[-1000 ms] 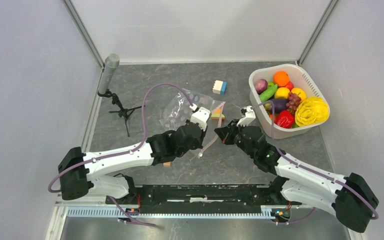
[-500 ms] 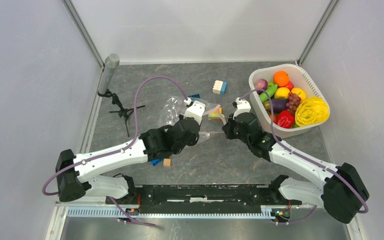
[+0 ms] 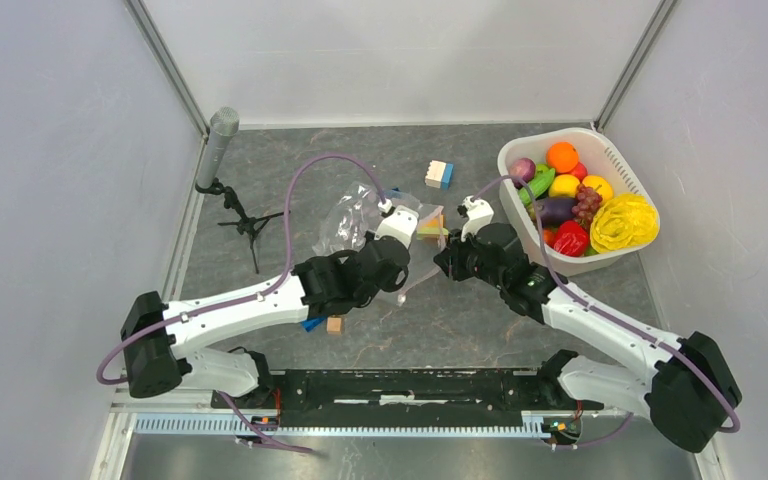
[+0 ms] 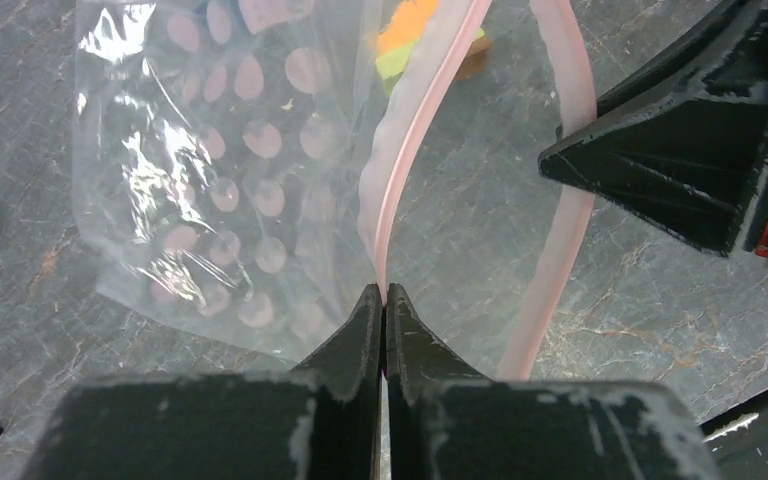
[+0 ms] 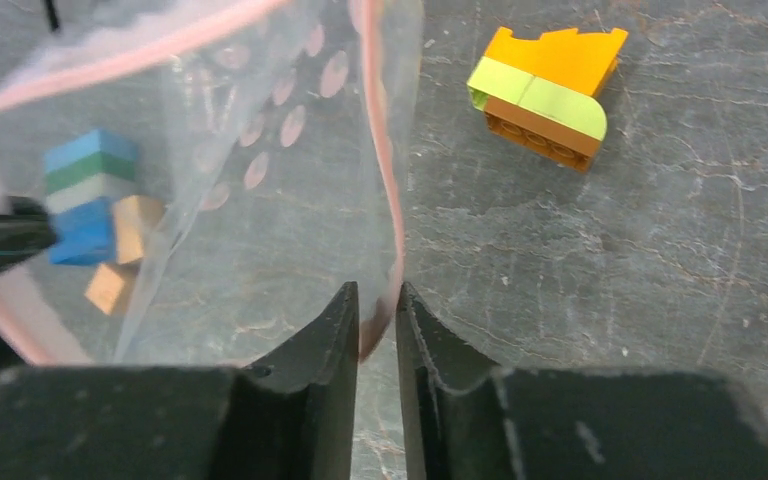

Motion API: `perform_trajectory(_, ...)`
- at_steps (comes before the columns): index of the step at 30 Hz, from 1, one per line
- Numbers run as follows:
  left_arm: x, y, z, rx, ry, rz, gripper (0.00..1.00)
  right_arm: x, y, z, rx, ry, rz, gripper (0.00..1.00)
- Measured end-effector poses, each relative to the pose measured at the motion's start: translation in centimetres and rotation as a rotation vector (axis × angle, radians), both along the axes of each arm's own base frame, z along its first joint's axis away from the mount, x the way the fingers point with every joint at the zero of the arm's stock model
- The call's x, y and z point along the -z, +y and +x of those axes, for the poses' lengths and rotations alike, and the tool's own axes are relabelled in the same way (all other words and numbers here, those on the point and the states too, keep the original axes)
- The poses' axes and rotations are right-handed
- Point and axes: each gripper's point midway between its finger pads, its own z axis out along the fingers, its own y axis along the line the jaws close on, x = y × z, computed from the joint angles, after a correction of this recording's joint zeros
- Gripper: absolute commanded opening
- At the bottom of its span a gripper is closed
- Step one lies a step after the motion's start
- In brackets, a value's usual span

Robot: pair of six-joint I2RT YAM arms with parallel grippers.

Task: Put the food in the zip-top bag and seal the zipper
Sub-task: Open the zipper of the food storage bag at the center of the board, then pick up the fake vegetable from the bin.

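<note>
Bag [image 3: 355,215] is crumpled on the grey surface [image 3: 460,310] just left of centre in the top view, with a mic [image 3: 222,128] on a little tripod further left by the wall. It's clear plastic with round dots, and the mouth points toward the right of the frame.

Left hand [image 4: 384,300] is clamped tight, fingers pressed together with one lip of the pink zipper [image 4: 400,160] pinched between the tips. In the left wrist view that lip runs up the middle of the frame while the other lip curves away on the right, so the mouth is gaping.

Right hand [image 5: 377,300] is loosely around that other lip, not gripping it. Its fingers are nearly together, only a thin slit between them, and the pink strip runs straight down into it. A few blue, green and tan blocks [image 5: 90,210] show through the plastic at the left of the right wrist view. An orange and green block [image 5: 545,90] sits on the bare surface at upper right.

Top view again: a white and blue block [image 3: 439,174] lies past the hands, toward the back wall. All the food [image 3: 570,200] I can see is piled in the white basket [image 3: 600,262] at upper right, well apart from the bag.
</note>
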Motion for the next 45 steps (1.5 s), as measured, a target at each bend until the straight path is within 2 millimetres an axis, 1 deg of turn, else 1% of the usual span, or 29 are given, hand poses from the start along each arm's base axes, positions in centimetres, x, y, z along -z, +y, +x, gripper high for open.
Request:
perform_trajectory(3, 0.3, -0.3, 0.2, -0.004, 0.008, -0.006, 0.02, -1.1, 0.5, -0.3, -0.029, -0.017, 0.038, 0.42)
perform_trajectory(6, 0.5, -0.5, 0.5, -0.007, 0.011, -0.014, 0.02, -2.7, 0.7, -0.7, -0.052, -0.052, 0.076, 0.52)
perform_trajectory(7, 0.6, -0.5, 0.6, -0.006, 0.015, -0.014, 0.02, -3.5, 0.8, -0.8, -0.059, -0.072, 0.090, 0.54)
perform_trajectory(11, 0.7, -0.6, 0.9, -0.010, 0.020, -0.023, 0.02, -5.4, 0.6, -1.2, -0.079, -0.130, 0.118, 0.58)
perform_trajectory(12, 0.6, -0.6, 1.0, -0.012, 0.019, -0.028, 0.02, -5.8, 0.5, -1.2, -0.080, -0.140, 0.120, 0.62)
perform_trajectory(13, 0.6, -0.6, 1.0, -0.013, 0.018, -0.030, 0.02, -6.1, 0.2, -1.2, -0.074, -0.150, 0.109, 0.65)
perform_trajectory(15, 0.5, -0.7, 1.1, -0.014, 0.018, -0.037, 0.02, -7.0, -0.6, -0.9, -0.046, -0.177, 0.081, 0.68)
perform_trajectory(18, 0.5, -0.7, 1.2, -0.009, 0.024, -0.042, 0.02, -9.3, -2.6, 0.4, 0.047, -0.242, 0.012, 0.69)
perform_trajectory(21, 0.6, -0.8, 1.1, -0.005, 0.028, -0.043, 0.02, -12.2, -5.8, 2.3, 0.196, -0.308, -0.092, 0.68)
perform_trajectory(22, 0.7, -0.8, 1.1, -0.003, 0.029, -0.044, 0.02, -13.3, -7.3, 3.1, 0.263, -0.327, -0.127, 0.68)
perform_trajectory(24, 0.9, -0.8, 1.0, 0.000, 0.033, -0.045, 0.02, -14.9, -10.4, 4.6, 0.393, -0.352, -0.181, 0.69)
perform_trajectory(25, 0.9, -0.8, 1.0, 0.002, 0.036, -0.048, 0.02, -15.4, -12.1, 5.2, 0.455, -0.356, -0.203, 0.69)
perform_trajectory(26, 1.0, -0.8, 1.0, 0.004, 0.039, -0.049, 0.02, -15.5, -14.1, 5.8, 0.527, -0.352, -0.233, 0.69)
perform_trajectory(28, 1.1, -0.8, 1.1, 0.004, 0.040, -0.052, 0.02, -15.0, -17.5, 6.3, 0.639, -0.328, -0.282, 0.70)
perform_trajectory(30, 1.1, -0.7, 1.1, 0.004, 0.041, -0.054, 0.02, -14.1, -20.8, 6.5, 0.739, -0.283, -0.335, 0.70)
perform_trajectory(31, 1.0, -0.6, 1.1, 0.003, 0.040, -0.058, 0.02, -13.6, -22.0, 6.5, 0.772, -0.263, -0.354, 0.70)
perform_trajectory(34, 0.7, -0.4, 1.1, 0.002, 0.035, -0.068, 0.02, -12.1, -26.7, 6.1, 0.897, -0.183, -0.412, 0.70)
perform_trajectory(37, 0.5, -0.4, 1.0, 0.007, 0.036, -0.076, 0.02, -11.1, -30.7, 5.4, 0.994, -0.122, -0.427, 0.69)
perform_trajectory(40, 0.6, -0.5, 0.9, 0.016, 0.043, -0.080, 0.02, -10.0, -33.2, 4.8, 1.053, -0.072, -0.434, 0.69)
perform_trajectory(45, 0.7, -0.7, 0.7, 0.028, 0.051, -0.084, 0.02, -7.6, -34.8, 4.3, 1.074, -0.001, -0.449, 0.67)
